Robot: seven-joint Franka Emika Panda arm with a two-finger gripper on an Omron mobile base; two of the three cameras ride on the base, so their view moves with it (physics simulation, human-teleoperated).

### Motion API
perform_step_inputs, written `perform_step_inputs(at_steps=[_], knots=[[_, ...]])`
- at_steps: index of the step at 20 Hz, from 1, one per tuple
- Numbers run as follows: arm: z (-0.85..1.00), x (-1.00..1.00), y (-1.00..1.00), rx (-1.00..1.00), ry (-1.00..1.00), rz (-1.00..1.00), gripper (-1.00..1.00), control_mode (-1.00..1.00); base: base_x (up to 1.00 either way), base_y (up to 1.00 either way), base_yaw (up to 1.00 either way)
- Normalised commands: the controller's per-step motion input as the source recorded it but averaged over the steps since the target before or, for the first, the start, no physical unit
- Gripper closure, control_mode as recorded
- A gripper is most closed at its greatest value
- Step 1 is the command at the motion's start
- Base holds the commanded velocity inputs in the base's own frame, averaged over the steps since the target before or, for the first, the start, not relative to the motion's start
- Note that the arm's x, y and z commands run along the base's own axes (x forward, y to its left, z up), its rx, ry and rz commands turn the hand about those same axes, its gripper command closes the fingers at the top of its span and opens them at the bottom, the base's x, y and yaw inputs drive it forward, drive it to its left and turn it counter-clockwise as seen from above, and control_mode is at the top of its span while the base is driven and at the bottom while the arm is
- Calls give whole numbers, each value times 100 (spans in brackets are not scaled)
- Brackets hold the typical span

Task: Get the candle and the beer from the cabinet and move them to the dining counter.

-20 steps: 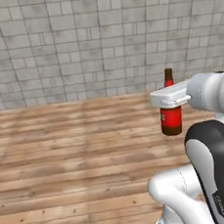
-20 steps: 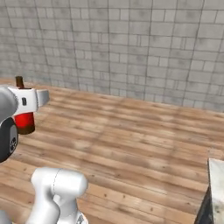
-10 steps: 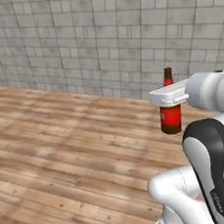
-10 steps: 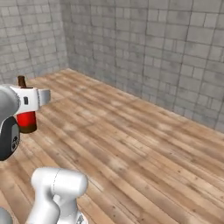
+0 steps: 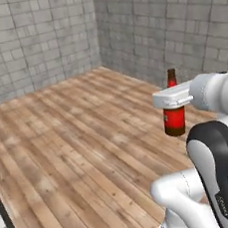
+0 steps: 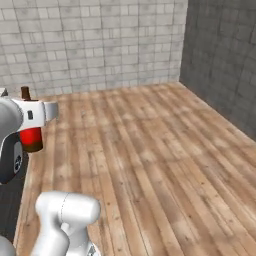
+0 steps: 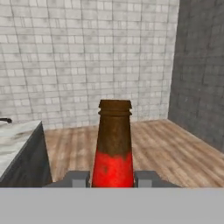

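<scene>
Two fingers of the gripper (image 7: 112,178) clamped on the beer (image 5: 174,114), held upright in the air above bare wooden floor (image 5: 79,140). Open planks all round, bounded by grey brick walls (image 6: 100,45) meeting at a corner. Marble-topped counter (image 7: 17,144) edge at lower left of the hand view. Forearm level, reaching sideways from the raised elbow.

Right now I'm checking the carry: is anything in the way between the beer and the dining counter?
Nothing visible blocks it. The beer is held upright in the fingers above bare wooden floor. A marble-topped counter corner shows at the hand view's left, with open air between.
</scene>
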Motion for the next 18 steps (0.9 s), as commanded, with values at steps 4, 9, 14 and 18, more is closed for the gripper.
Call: perform_step_inputs(at_steps=[4, 9, 14, 18], knots=[[0, 0, 0, 0, 0, 0, 100, 100, 75, -9, 82], [0, 0, 0, 0, 0, 0, 100, 100, 85, -34, 70], [0, 0, 0, 0, 0, 0, 100, 100, 100, -62, 52], [0, 0, 0, 0, 0, 0, 100, 100, 92, -72, 50]])
